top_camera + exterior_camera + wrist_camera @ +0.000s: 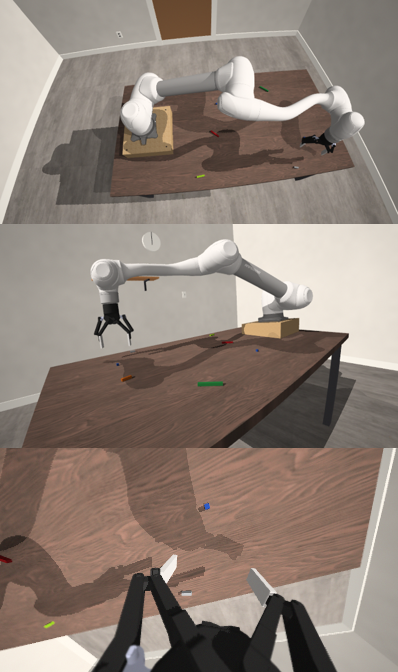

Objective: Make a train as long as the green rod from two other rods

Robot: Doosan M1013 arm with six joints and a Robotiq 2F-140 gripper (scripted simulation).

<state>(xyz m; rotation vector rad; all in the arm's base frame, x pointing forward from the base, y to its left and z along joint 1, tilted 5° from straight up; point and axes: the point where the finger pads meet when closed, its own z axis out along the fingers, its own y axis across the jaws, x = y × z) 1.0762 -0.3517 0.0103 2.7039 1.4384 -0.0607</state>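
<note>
Exterior view: tool (311, 148) (115, 344) (212, 567) wide open, empty, above desk (156, 178) (97, 407) (300, 503). Green rod (263, 88) (210, 383) lies flat; red rod (214, 133) (227, 342) (5, 559), blue rods (215, 103) (256, 350) well apart. No train built; joining, retreat remain.

The open black two-finger gripper (115, 342) is held above the brown wooden table (178, 416); a small pale rod (133, 351), possibly grey, is faintly seen.

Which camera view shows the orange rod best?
The exterior view: there the orange rod lies fully visible on the table. The top view does not show it, probably because the arm covers it. The wrist view does not show it.
</note>
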